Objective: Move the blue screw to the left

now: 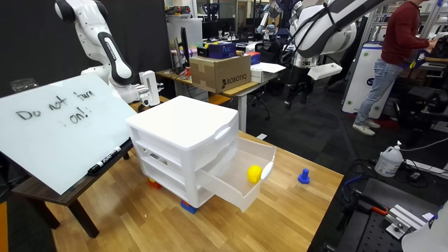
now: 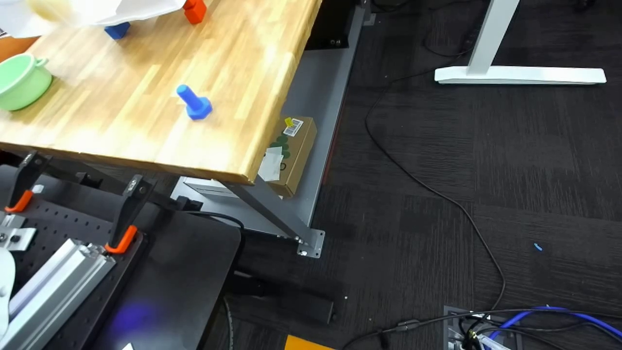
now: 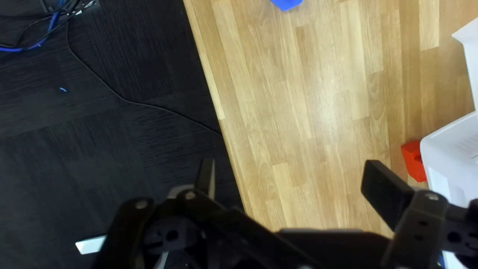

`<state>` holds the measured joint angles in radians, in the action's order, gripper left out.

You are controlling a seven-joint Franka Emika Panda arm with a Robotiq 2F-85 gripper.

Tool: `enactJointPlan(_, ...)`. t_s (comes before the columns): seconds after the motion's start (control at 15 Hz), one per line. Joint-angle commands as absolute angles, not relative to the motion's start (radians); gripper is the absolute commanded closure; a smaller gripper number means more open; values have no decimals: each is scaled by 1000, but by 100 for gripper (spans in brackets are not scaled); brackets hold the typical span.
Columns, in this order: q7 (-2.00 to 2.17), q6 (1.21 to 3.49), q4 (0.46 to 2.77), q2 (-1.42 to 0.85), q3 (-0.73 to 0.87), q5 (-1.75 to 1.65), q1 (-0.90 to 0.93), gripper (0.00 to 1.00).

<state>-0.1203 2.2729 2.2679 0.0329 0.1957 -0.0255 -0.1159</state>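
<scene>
Gripper (image 3: 290,175) hangs high, its fingers spread wide, nothing between them. In my wrist view one finger shows against dark floor (image 3: 112,149), the other against the wood of the table (image 3: 317,112). Touching nothing that I can make out.

Left to right across an exterior view: whiteboard (image 1: 66,129) lettered "Do not turn on!", marker (image 1: 105,160) along its lower edge. Beyond it a second white arm (image 1: 115,54), which I take not to be mine. Then the white drawer unit (image 1: 182,140), one drawer (image 1: 220,190) pulled out, yellow ball (image 1: 254,174) inside near the front. Next the blue screw (image 1: 304,177), upright on its hex head, shank up, on bare wood, apart from the drawer. My wrist view catches only a corner of it, at the top.

Progress, my read: move not begun. Screw stands free, gripper well apart from it. No mark shows a starting spot, though, so I can't rule out that it already sits where wanted. If not, everything is left: get over it, come down, close, carry it left, set it down, release. Whose left isn't stated; in an exterior view a green bowl (image 2: 34,92) lies that way. I'd settle that first.
</scene>
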Motion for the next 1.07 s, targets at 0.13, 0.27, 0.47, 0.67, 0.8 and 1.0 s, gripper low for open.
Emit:
enactJointPlan(0.13,-121,2270,2264,33,182,-25,-130,0)
enactJointPlan(0.27,-125,2268,2250,38,175,-37,-126,0)
enactJointPlan(0.47,-152,2272,2211,19,174,-28,-128,0)
enactJointPlan(0.67,-178,2267,2183,-15,185,-5,-138,0)
enactJointPlan(0.8,-189,2268,2180,-50,190,1,-148,0)
enactJointPlan(1.0,-189,2262,2187,-119,187,-15,-158,0)
